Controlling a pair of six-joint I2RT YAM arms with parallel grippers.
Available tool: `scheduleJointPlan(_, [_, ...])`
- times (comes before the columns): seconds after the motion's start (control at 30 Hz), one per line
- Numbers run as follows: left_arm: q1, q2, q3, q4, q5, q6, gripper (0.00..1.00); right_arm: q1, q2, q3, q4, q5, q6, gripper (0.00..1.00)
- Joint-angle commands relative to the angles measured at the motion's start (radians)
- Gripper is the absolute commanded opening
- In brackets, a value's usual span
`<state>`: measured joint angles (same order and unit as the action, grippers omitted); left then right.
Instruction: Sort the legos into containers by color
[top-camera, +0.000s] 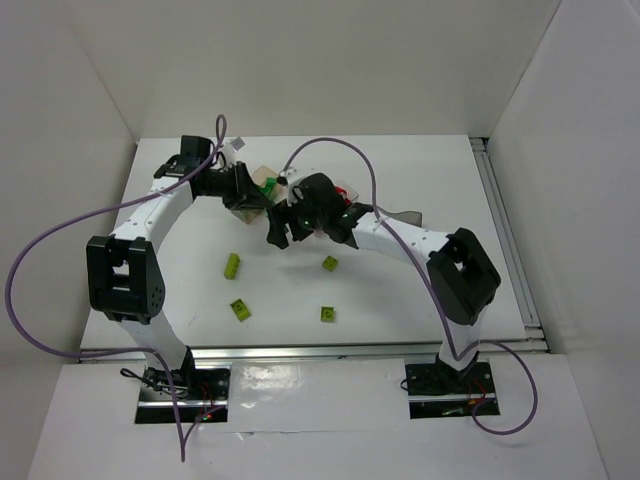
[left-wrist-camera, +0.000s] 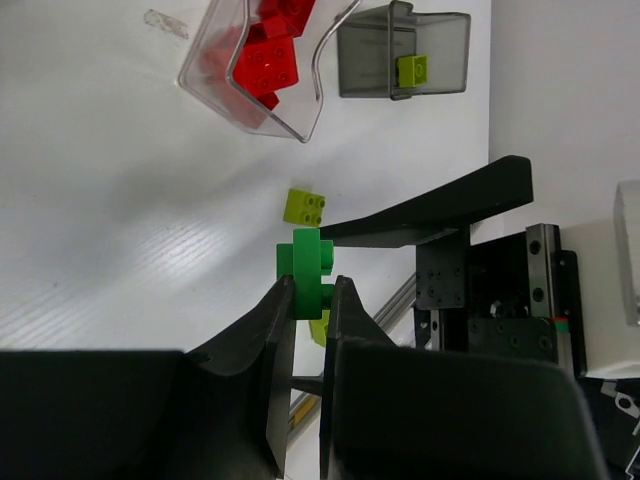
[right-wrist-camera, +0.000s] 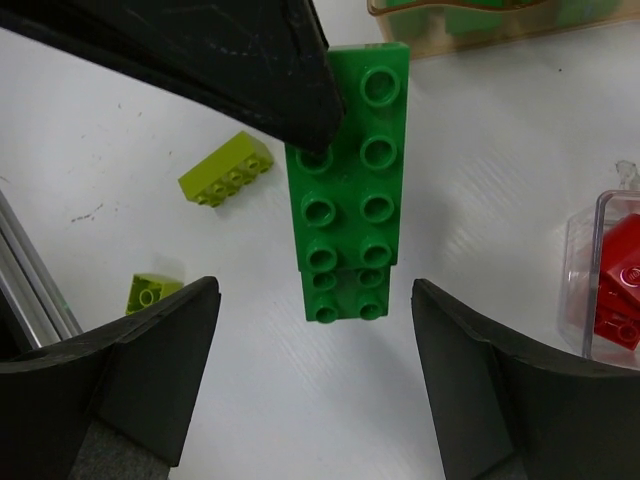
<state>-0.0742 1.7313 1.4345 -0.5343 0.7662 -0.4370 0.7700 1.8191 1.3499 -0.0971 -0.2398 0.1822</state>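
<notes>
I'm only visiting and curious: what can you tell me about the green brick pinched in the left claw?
The green brick is glossy dark green plastic: a long piece with two rows of four round studs, a second green piece showing past its end. The left gripper pinches it edge-on over the white table. The right gripper, open, flanks it without touching.

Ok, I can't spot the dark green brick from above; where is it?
Right wrist view, centre: the dark green brick is clamped by the left gripper, between the open fingers of the right gripper, near the tan tray.
</notes>
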Motion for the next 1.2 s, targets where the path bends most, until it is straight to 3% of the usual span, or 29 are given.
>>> scheduleJointPlan(0.0, [0.002,-0.03,0.038,0.033,0.054,-0.014,0.0,0.006,0.013,0.035,0.102,0.033,0.011,0.84])
scheduleJointPlan(0.17, [0.002,-0.039,0.029,0.033,0.076,-0.005,0.0,0.006,0.054,0.046,0.115,0.033,0.011,0.7])
scheduleJointPlan(0.3, [0.011,-0.048,0.02,0.042,0.088,-0.015,0.0,0.006,0.063,0.046,0.125,0.014,0.02,0.43])
scheduleJointPlan(0.33, [0.011,-0.049,0.011,0.052,0.097,-0.016,0.0,0.015,0.063,0.046,0.134,0.014,0.02,0.31])
scheduleJointPlan(0.43, [0.011,-0.049,0.01,0.066,0.097,-0.043,0.0,0.025,0.075,0.055,0.134,0.045,0.03,0.18])
scheduleJointPlan(0.8, [0.011,-0.105,-0.098,0.195,0.044,-0.232,0.0,0.043,0.131,0.135,0.129,0.217,0.115,0.18])
scheduleJointPlan(1.17, [0.021,-0.125,-0.111,0.209,-0.05,-0.286,0.0,0.071,0.063,0.005,0.22,0.336,0.125,0.17])
